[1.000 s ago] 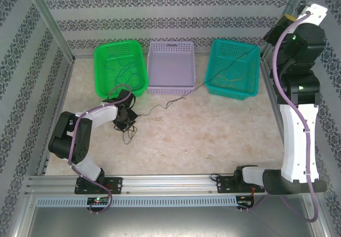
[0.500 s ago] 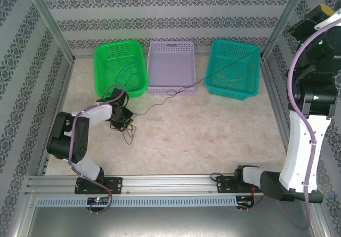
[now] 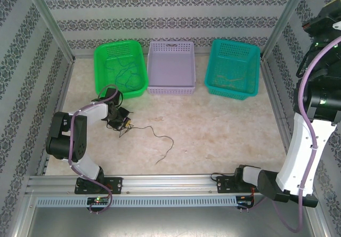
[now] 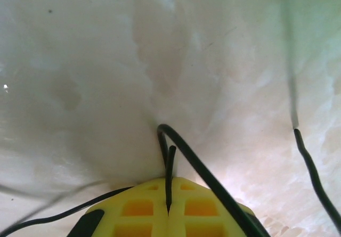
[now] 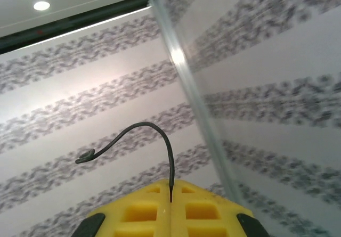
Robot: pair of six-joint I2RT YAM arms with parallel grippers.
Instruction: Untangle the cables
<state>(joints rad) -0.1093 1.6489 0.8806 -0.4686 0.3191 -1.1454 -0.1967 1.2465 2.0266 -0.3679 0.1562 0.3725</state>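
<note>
Black cable (image 3: 154, 135), formerly taut, now lies slack.

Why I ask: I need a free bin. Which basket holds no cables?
The lilac basket in the middle: its floor is bare, while the green basket holds dark cables and the teal basket tan cables.

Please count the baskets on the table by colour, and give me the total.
green basket: 1
lavender basket: 1
teal basket: 1
Total: 3
</note>
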